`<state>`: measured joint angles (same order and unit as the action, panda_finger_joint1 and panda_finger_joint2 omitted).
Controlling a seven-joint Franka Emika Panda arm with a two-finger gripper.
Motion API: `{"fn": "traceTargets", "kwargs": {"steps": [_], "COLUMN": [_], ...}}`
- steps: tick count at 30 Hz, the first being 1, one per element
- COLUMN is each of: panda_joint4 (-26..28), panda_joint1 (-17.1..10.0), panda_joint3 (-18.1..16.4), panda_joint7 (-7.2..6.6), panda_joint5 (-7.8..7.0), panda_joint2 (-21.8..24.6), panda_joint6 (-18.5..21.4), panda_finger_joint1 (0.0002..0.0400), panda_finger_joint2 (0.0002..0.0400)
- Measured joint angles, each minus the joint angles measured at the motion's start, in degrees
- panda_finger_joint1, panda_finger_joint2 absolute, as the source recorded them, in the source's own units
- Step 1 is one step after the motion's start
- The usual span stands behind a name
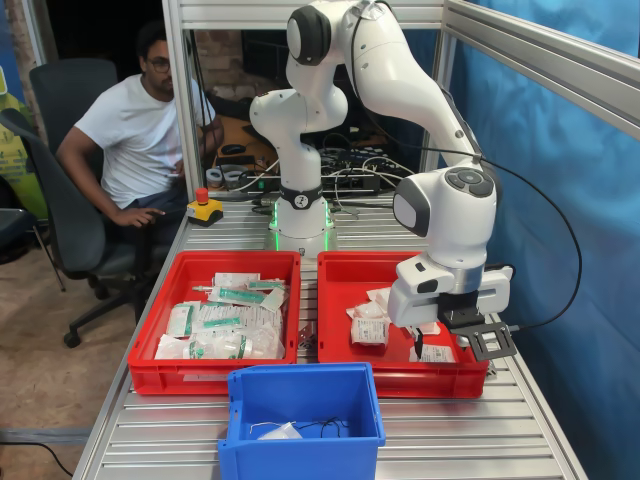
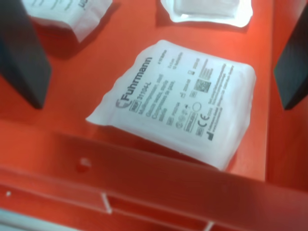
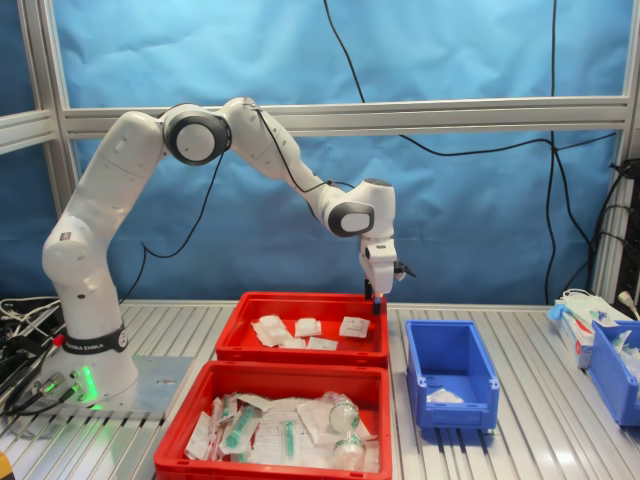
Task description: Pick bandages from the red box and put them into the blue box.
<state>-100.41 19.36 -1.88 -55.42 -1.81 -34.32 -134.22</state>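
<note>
Ribbed aluminium bench [image 1: 470,430] partly cut off in both exterior views. Shallow red plastic tray [image 1: 345,275]: right rim partly hidden behind tool [image 1: 462,335]. Deep blue plastic bin [image 1: 300,385] just beside red tray, holding one pouch. Tool spread wide, empty, straddling puffy white printed bandage pouch [image 2: 185,98] on red tray floor; fingertips hard to make out.

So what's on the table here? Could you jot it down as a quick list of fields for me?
arm: one white robot arm, gripper open over a pouch
target pouch: white bandage lying flat between the fingers, not gripped
source: red box with a few white pouches
other tray: second red tray crowded with green-printed packets
destination: blue box, one white pouch inside
bystander: seated man behind the table
</note>
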Motion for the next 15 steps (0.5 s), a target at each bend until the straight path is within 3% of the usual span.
{"fn": "traceTargets", "kwargs": {"steps": [15], "panda_joint4": [-0.95], "panda_joint1": [0.04], "panda_joint3": [0.0], "panda_joint7": [0.0], "panda_joint5": [0.0], "panda_joint2": [0.0], "panda_joint6": [1.1], "panda_finger_joint1": [0.04], "panda_finger_joint2": [0.04]}}
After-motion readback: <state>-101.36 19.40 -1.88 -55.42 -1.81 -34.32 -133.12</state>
